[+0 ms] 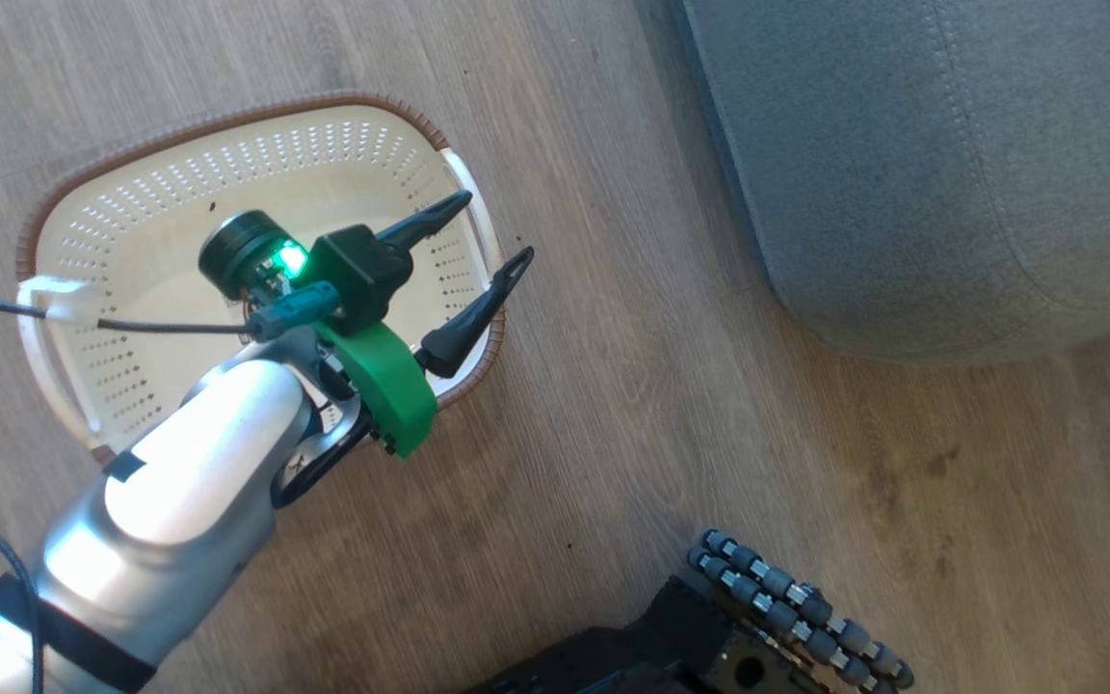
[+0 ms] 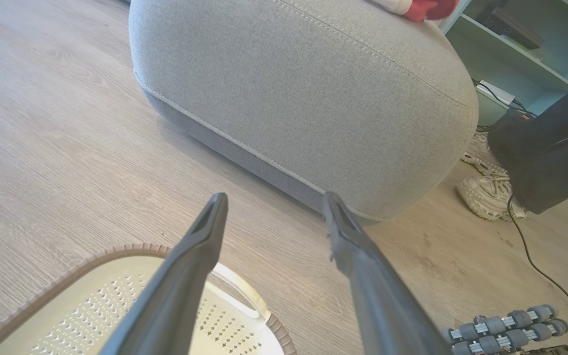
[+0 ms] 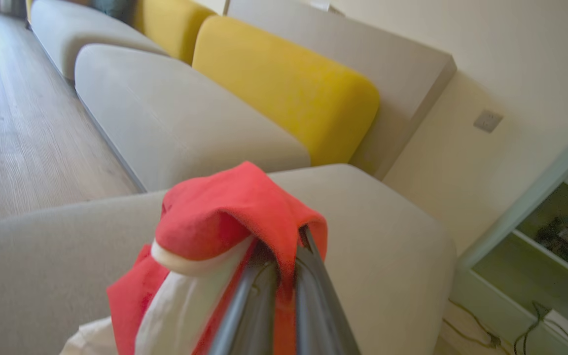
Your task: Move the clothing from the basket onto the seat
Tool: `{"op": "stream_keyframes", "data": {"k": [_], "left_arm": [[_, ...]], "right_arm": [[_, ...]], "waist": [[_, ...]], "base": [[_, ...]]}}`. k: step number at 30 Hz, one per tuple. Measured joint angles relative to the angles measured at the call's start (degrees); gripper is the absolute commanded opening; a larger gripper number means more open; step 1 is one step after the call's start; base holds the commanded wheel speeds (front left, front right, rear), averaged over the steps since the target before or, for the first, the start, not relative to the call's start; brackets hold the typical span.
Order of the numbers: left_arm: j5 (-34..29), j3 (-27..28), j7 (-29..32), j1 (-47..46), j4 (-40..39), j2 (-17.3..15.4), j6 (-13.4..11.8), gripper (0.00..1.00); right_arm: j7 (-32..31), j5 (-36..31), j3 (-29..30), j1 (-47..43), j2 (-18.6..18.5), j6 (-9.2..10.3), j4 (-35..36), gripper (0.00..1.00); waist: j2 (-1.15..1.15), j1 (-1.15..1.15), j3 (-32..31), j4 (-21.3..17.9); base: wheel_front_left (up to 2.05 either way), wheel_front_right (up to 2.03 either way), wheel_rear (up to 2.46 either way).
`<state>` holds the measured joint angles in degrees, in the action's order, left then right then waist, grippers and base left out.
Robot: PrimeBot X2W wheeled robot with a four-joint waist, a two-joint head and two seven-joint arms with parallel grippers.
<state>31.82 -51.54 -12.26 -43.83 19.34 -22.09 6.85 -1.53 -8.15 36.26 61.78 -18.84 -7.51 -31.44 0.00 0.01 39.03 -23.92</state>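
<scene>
Red clothing (image 3: 234,212) pinched in the right jaws over the seat (image 3: 387,236); left jaws wide, over the basket (image 1: 131,222).

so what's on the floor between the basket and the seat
Just bare wooden floor between the basket and the seat, as the head view shows.

Your left arm (image 1: 198,453) is glossy silver with black bands (image 1: 64,631). At its wrist you have a green curved bracket (image 1: 386,381), a black round module (image 1: 237,253) glowing green, and a teal plug (image 1: 295,308) with black cable (image 1: 170,328). The left gripper (image 1: 495,226) has long dark fingers (image 1: 478,308). Grey rollers (image 1: 796,607) edge your base (image 1: 651,646).
</scene>
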Motion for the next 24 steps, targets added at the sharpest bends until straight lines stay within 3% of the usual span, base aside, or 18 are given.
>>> {"op": "stream_keyframes", "data": {"k": [3,4,5,6,7,8,16,24], "left_arm": [[0.55,0.45,-0.42,-0.01,0.01,-0.10,-0.02,1.00],[0.55,0.54,-0.42,-0.01,0.01,-0.11,-0.03,1.00],[0.55,0.66,-0.43,-0.01,0.02,-0.11,-0.03,1.00],[0.55,0.66,-0.43,-0.01,0.02,-0.11,-0.03,1.00],[0.56,0.74,-0.48,-0.01,0.10,-0.11,-0.03,1.00],[0.57,0.76,-0.56,-0.01,0.18,-0.07,-0.03,1.00],[1.54,1.44,-1.70,0.15,2.15,1.93,-0.03,1.00],[1.82,3.67,-2.04,1.79,4.13,4.74,0.02,1.00]], "right_arm": [[0.01,1.12,1.02,-5.07,1.23,0.00,-3.57,0.00],[0.05,1.34,0.94,-6.48,1.32,0.00,-4.64,0.09],[0.69,2.16,0.78,-7.45,1.48,0.00,-5.35,0.37],[0.69,2.16,0.78,-7.45,1.48,0.00,-5.35,0.37],[1.78,2.85,0.09,-8.25,1.52,0.00,-5.93,0.91],[2.65,3.41,-0.93,-8.87,1.52,0.00,-6.37,1.00],[7.50,9.69,-10.21,-16.02,0.47,0.00,-8.06,1.00],[10.25,13.23,-13.67,-26.12,-0.64,0.00,-3.57,1.00]], "waist": [[0.00,-0.01,-0.26,0.65],[0.00,-0.01,-0.44,0.83],[0.00,-0.01,-0.61,0.99],[0.00,-0.01,-0.61,0.99],[0.00,-0.01,-0.84,1.14],[0.00,-0.01,-1.12,1.29],[0.00,-0.02,-4.42,3.20],[0.00,-0.02,-8.69,5.87]], "base": [[0.00,0.00,0.00],[0.00,0.00,0.00],[0.00,0.00,0.00],[0.00,0.00,0.00],[0.00,0.00,0.00],[0.00,0.00,0.00],[0.00,0.00,0.00],[0.00,0.00,0.00]]}}
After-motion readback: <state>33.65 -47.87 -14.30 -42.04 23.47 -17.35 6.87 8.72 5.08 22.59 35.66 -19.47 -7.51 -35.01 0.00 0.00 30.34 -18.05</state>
